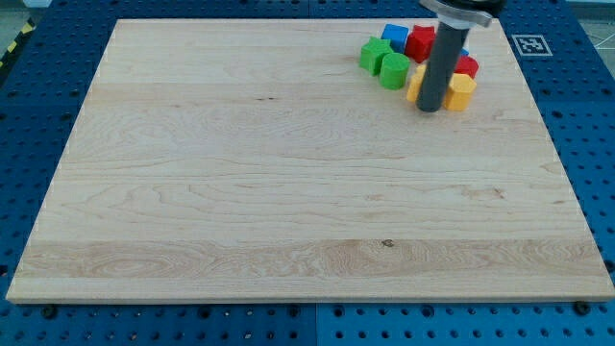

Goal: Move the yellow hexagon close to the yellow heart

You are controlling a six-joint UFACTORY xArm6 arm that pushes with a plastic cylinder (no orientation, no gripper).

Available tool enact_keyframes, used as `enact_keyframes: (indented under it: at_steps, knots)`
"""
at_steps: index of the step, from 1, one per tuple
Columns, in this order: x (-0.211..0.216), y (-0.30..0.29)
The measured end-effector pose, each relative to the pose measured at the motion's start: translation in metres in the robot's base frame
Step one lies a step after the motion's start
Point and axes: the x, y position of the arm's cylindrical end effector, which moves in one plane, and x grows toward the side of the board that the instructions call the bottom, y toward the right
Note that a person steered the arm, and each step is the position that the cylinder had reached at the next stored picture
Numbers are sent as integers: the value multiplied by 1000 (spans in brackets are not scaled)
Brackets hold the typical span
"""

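My tip point(430, 108) rests on the board at the view's top right, at the lower edge of a tight cluster of blocks. A yellow block point(416, 85) shows just left of the rod, partly hidden by it; its shape is unclear. A second yellow block point(461, 91) sits just right of the rod, touching or nearly touching it. The right one is the hexagon, so the left one should be the heart. The two yellow blocks lie close together with the rod between them.
The cluster also holds two green blocks point(375, 54) point(394, 70), two blue blocks point(395, 37), a red block point(420, 42) and another red block point(467, 65). The wooden board point(288, 192) lies on a blue pegboard table; a fiducial tag point(528, 44) sits at the top right.
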Motion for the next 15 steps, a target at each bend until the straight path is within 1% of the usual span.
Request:
enact_keyframes:
  at_steps: [1, 3, 4, 5, 6, 7, 8, 10, 12, 13, 14, 15]
  knots:
    - [-2, -19]
    - [1, -26]
    - [22, -9]
    - [47, 26]
    - [48, 72]
    - [46, 84]
    - [36, 84]
    - [-2, 74]
    - [-16, 67]
    - [-17, 70]
    - [0, 84]
    - [19, 77]
